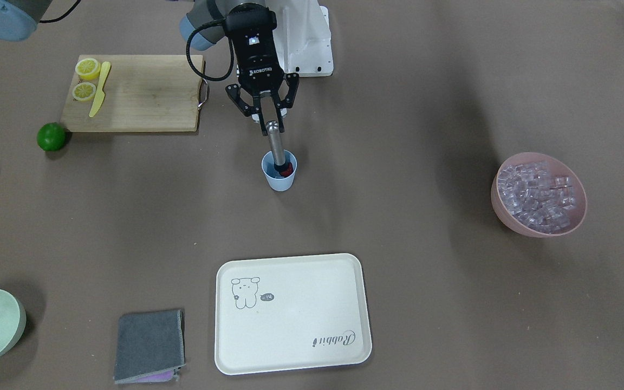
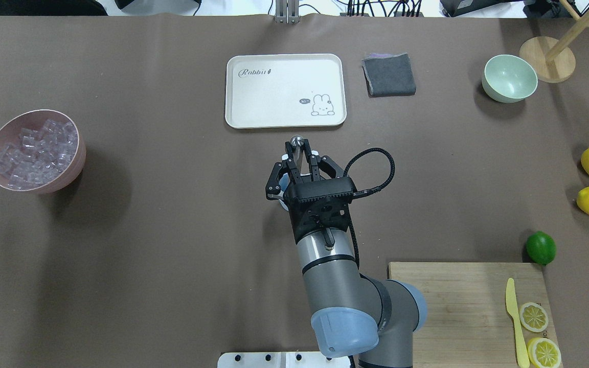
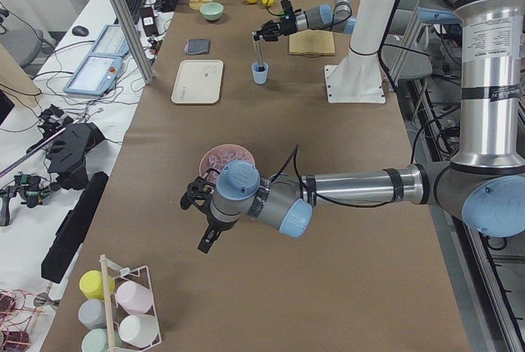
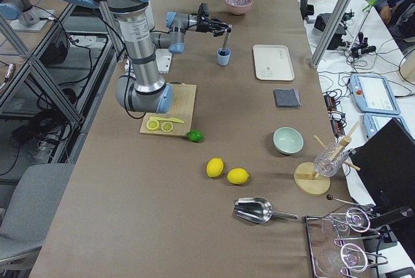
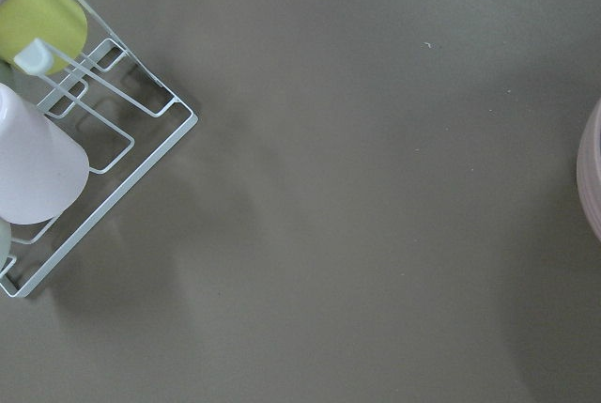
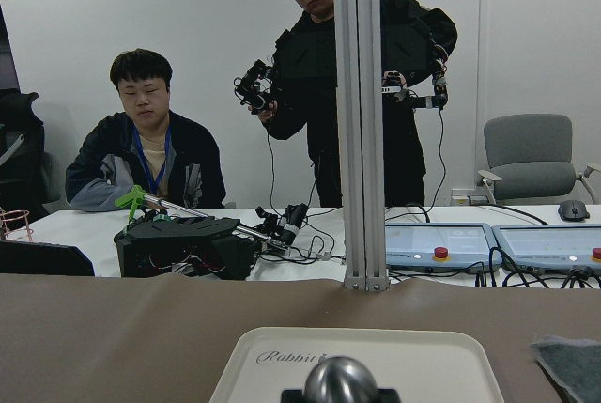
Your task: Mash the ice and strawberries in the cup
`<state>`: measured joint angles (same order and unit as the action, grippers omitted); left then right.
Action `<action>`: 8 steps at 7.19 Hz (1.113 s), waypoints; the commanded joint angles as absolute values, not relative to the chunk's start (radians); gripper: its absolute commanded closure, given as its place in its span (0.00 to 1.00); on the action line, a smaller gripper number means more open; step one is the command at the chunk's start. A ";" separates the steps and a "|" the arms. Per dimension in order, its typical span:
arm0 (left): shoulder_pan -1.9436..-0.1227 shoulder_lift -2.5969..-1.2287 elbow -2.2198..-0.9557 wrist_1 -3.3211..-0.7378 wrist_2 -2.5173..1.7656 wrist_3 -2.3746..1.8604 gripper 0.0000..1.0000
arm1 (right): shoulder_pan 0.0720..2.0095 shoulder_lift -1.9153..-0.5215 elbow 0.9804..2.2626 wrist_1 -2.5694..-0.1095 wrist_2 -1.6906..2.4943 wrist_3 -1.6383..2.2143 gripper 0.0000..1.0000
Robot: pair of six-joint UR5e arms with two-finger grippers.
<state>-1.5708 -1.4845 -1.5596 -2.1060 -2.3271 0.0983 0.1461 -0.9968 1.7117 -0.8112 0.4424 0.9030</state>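
Mashing step in hand — muddler [image 1: 275, 145] down inside the cup [image 1: 280, 183] at table centre.

Jaws of the right gripper [image 1: 270, 120] closed narrow on the muddler's handle, just under its knob. Red of the strawberries [image 1: 288, 171] against the cup wall, at 3 o'clock of the shaft. Heap of ice [image 1: 538, 194] in the pink bowl [image 1: 501, 211], well apart at 3 o'clock from the cup in the front-facing view; none discernible in the cup. Jaws of the left gripper [image 3: 195, 192], near that bowl, wide open. Next, probably: press straight down and twist — gently, to avoid tipping the light cup.
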 commanded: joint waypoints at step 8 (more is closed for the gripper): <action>-1.572 -1.492 -1.559 -2.108 -2.362 0.097 0.03 | 0.192 -1.003 1.772 -0.807 0.515 0.827 1.00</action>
<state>-1.5723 -1.4860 -1.5621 -2.1087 -2.3613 0.0972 0.1978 -1.0026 1.7842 -0.8079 0.5153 0.8211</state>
